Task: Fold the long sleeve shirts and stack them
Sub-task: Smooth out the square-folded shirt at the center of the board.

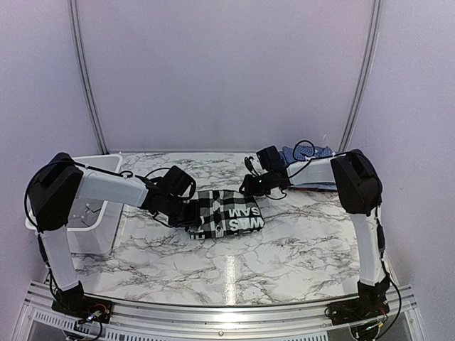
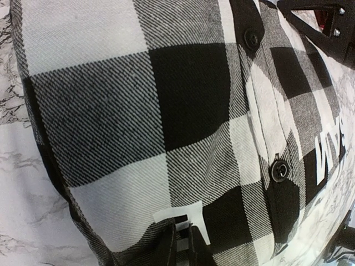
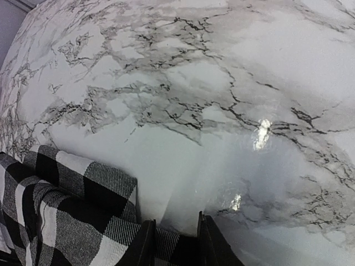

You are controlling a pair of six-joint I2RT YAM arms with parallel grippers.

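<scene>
Nearby, a white bin (image 1: 99,213) flanks the checked shirt (image 1: 227,213).

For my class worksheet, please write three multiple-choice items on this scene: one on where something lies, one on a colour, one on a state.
1. Where does the blue shirt lie?
A. on top of the check shirt
B. at the far right of the table
C. at the near left corner

2. What colour is the lettering on the check shirt?
A. white
B. red
C. yellow

3. The check shirt is:
A. spread out flat
B. hanging in the air
C. folded into a bundle

Answers:
1 B, it shows at the far right, apart from the check shirt.
2 A, the letters are white on dark squares.
3 C, layered folds show in the right wrist view.
</scene>
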